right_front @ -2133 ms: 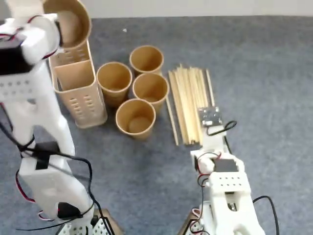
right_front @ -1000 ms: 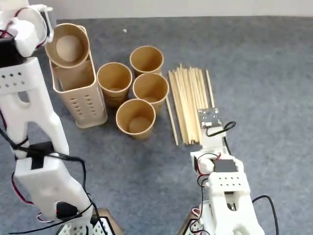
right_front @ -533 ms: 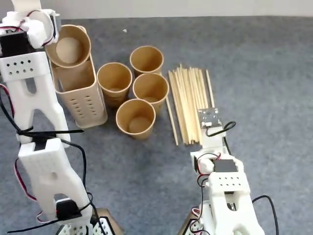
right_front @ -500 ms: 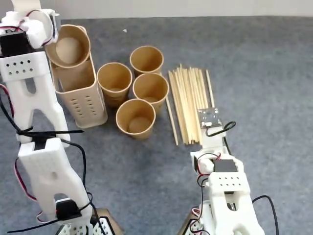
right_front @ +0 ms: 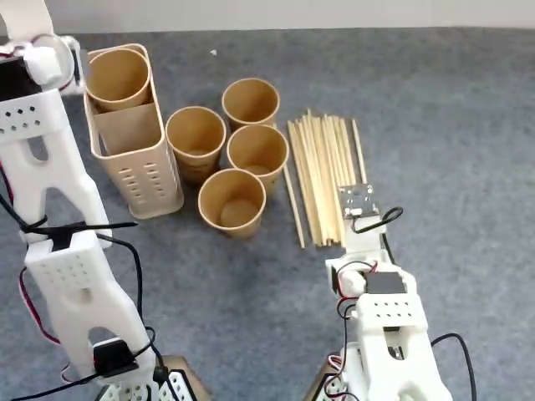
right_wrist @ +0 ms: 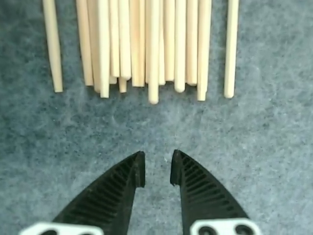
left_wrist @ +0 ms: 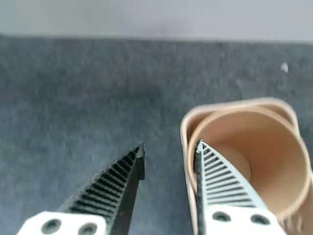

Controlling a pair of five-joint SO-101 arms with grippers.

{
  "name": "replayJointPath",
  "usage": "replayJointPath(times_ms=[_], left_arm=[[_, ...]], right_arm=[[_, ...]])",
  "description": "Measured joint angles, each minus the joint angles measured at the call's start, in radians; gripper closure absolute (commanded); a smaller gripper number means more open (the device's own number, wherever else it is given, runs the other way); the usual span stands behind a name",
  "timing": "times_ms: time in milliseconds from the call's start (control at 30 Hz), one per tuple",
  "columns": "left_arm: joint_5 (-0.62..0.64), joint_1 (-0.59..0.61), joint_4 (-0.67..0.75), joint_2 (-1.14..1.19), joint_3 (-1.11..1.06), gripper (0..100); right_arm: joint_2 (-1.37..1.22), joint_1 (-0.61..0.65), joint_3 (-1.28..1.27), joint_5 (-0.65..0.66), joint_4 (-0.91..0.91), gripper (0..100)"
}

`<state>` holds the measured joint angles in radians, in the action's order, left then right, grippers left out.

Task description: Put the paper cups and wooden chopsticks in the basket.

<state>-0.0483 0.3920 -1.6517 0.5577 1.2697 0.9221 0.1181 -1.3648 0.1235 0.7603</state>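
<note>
One cup (right_front: 117, 77) sits in the basket (right_front: 146, 180), with the left claw (left_wrist: 170, 145) released at its rim. Next, grasp a loose cup (right_front: 196, 134) at the basket's three o'clock. The right claw (right_wrist: 157, 153) hangs empty, slightly parted.

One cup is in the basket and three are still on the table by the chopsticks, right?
Not three: the high view shows four cups on the table by the chopsticks. One cup is in the basket.

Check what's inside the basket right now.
One paper cup stands upright in the far compartment of the basket, mouth up, nothing in it. In the near compartment I see bare inner wall; its floor is hidden from the high view, so I cannot tell whether anything lies there.
</note>
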Motion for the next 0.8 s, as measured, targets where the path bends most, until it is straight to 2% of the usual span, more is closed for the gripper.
replayJointPath(times_ms=[67, 233, 333, 500, 600, 700, 800], left_arm=[[0.0, -0.032, -0.1, -0.041, 0.0, 81], [0.0, -0.192, -0.137, -0.31, -0.153, 81], [0.0, -0.371, -0.137, -0.526, -0.367, 81], [0.0, -0.634, -0.129, -0.819, -0.865, 81], [-0.034, -0.703, -0.044, -0.875, -1.151, 81], [-0.078, -0.709, 0.106, -0.881, -1.395, 81], [-0.117, -0.709, 0.233, -0.881, -1.545, 81]], right_arm=[[0.0, 0.0, 0.0, 0.0, -0.005, 89.3], [0.0, 0.0, -0.003, 0.0, -0.028, 89.3], [0.0, 0.0, -0.003, 0.0, -0.028, 89.3], [0.0, 0.0, -0.003, 0.0, -0.028, 89.3], [0.0, 0.0, -0.003, 0.0, -0.028, 89.3], [0.0, 0.0, -0.003, 0.0, -0.028, 89.3], [0.0, 0.0, -0.003, 0.0, -0.028, 89.3]])
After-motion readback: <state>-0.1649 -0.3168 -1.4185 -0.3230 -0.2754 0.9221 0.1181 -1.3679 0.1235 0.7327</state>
